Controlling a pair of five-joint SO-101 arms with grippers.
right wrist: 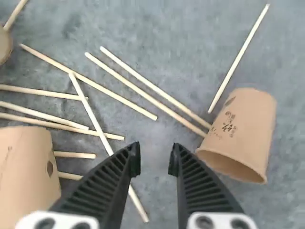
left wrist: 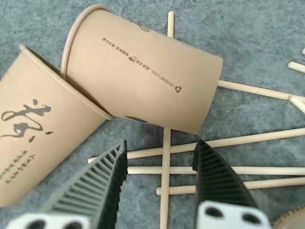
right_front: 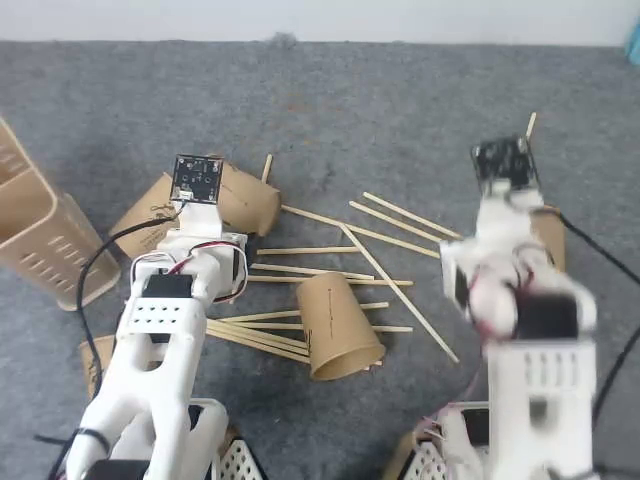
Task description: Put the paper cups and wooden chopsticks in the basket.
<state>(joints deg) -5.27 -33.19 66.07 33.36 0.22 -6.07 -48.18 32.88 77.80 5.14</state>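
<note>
- While both arms hang over the grey table (right_front: 400, 90), every cup and stick I can see lies on it, outside the basket (right_front: 40, 240).
- Basket stands at the table's left edge in the high view, near the left arm.
- Left pincer (left wrist: 161, 147): part open, pinching nothing, low over crossed chopsticks (right_front: 330, 270).
- Just beyond its tips a plain cup (left wrist: 143, 71) lies on its side, with one stick running under it.
- Printed cup (left wrist: 33, 138) is also on its side, rim pressed against the plain cup near that cup's mouth.
- Right pincer (right wrist: 155, 147): fingers a narrow gap apart, pinching nothing, over bare table.
- Right-side cup (right wrist: 243, 129) lies tipped over just beside that pincer, with stick ends touching its wall.
- Middle cup (right_front: 340, 325) is on its side between the two arms, resting on several sticks.
- Chopsticks are scattered loose across the table centre, many crossing.
- Lone stick (right_front: 531, 123) lies apart from the rest, beyond the right arm.
</note>
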